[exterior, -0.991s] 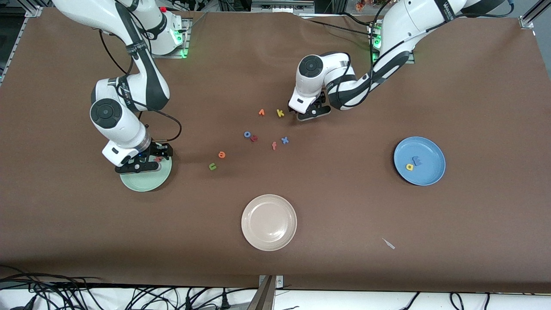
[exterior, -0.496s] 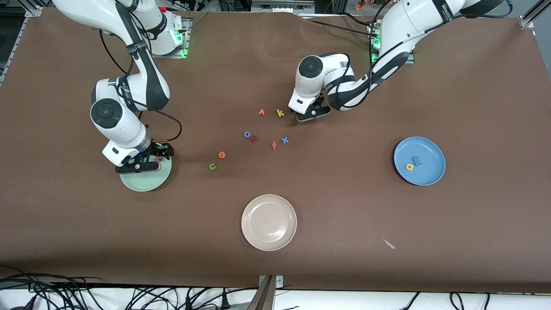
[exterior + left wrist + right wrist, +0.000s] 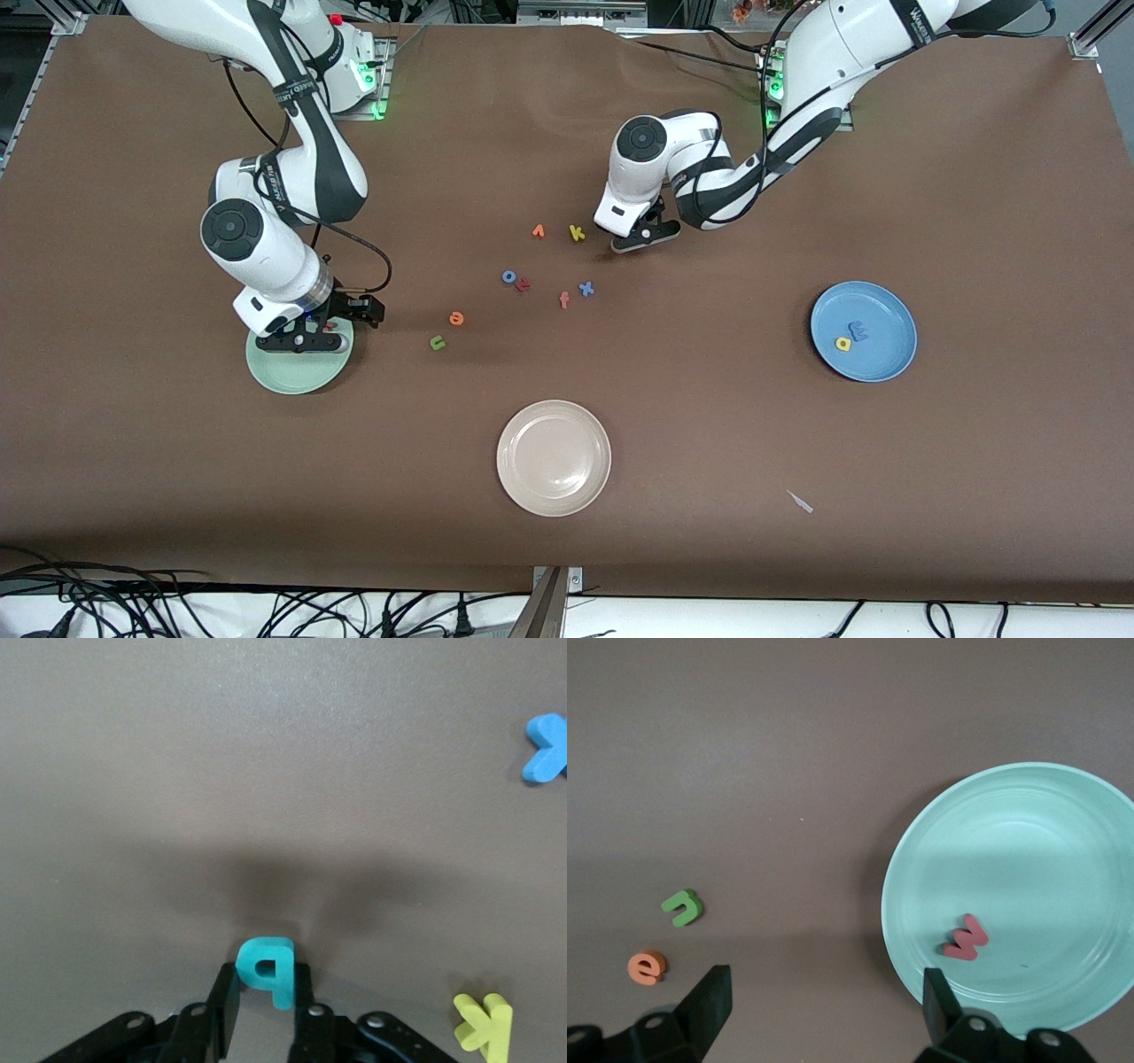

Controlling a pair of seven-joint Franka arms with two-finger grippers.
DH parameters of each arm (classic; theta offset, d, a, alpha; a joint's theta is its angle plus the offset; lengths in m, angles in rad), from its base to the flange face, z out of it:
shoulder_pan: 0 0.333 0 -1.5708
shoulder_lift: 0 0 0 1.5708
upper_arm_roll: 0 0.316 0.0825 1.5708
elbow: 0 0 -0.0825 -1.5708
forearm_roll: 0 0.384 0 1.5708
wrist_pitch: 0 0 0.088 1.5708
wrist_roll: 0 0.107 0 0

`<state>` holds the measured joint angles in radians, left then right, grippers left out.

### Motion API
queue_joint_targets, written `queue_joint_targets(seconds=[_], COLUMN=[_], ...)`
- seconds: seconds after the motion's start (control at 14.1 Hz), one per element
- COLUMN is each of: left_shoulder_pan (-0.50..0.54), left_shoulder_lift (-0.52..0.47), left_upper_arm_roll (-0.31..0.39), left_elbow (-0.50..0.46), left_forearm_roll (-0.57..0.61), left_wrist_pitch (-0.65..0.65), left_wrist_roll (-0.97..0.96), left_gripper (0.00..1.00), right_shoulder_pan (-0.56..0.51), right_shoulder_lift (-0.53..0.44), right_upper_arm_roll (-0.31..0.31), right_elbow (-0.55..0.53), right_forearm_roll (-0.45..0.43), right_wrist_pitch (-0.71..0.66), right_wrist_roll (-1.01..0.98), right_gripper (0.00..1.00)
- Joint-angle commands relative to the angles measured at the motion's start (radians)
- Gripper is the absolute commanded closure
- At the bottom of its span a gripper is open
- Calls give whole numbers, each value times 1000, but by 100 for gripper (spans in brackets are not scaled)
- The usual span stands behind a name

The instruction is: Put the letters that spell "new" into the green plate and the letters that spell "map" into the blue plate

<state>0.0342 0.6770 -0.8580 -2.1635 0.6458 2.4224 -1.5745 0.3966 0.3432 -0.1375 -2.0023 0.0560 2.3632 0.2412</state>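
Note:
My left gripper (image 3: 645, 236) is down at the table beside the yellow k, shut on the teal p (image 3: 268, 967), which stands between its fingers (image 3: 226, 1010). My right gripper (image 3: 826, 983) hangs open and empty over the rim of the green plate (image 3: 292, 374) at the side toward the loose letters. The red w (image 3: 966, 937) lies in that green plate (image 3: 1045, 842). Green n (image 3: 437, 342) and orange e (image 3: 456, 318) lie on the cloth between the green plate and the letter cluster. The blue plate (image 3: 881, 301) holds yellow a (image 3: 843, 343) and blue m (image 3: 858, 330).
A cream plate (image 3: 509, 443) sits nearer the front camera. Loose letters lie mid-table: yellow k (image 3: 577, 233), an orange v-like one (image 3: 538, 231), blue o (image 3: 508, 276), a red one (image 3: 523, 284), pink f (image 3: 564, 300), blue x (image 3: 586, 288). A small pale scrap (image 3: 800, 501) lies near the front edge.
The left gripper's fingers have closed on the teal p. The right gripper has shifted toward the table's middle, opening wider, with the red w left lying in the green plate.

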Motion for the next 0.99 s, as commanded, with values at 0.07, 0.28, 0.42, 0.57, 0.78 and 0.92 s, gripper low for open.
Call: queue_joint_targets(seconds=[0.07, 0.28, 0.42, 0.57, 0.78, 0.92], left_shoulder_pan=[-19, -5, -1, 25, 81, 137], left_shoulder_lift=[12, 9, 7, 10, 12, 10], left_upper_arm_roll=[28, 27, 25, 27, 30, 30], left_elbow=[10, 48, 83, 120, 198, 255], left_forearm_roll=[34, 32, 14, 2, -101, -136], left_wrist_pitch=[3, -15, -52, -123, -239, -357], left_wrist_roll=[-29, -6, 40, 152, 383, 558], left_gripper=[83, 89, 92, 92, 92, 92], right_shoulder_pan=[2, 17, 31, 56, 106, 114], right_shoulder_lift=[-9, 17, 28, 71, 135, 177], right_upper_arm_roll=[4, 44, 45, 47, 47, 47], right_elbow=[23, 25, 33, 59, 59, 59], right_forearm_roll=[21, 21, 21, 22, 21, 21], right_wrist_pitch=[-45, -24, -19, 11, 114, 172], right_wrist_roll=[61, 217, 323, 403, 551, 628], right_gripper=[3, 2, 3, 3, 3, 3])
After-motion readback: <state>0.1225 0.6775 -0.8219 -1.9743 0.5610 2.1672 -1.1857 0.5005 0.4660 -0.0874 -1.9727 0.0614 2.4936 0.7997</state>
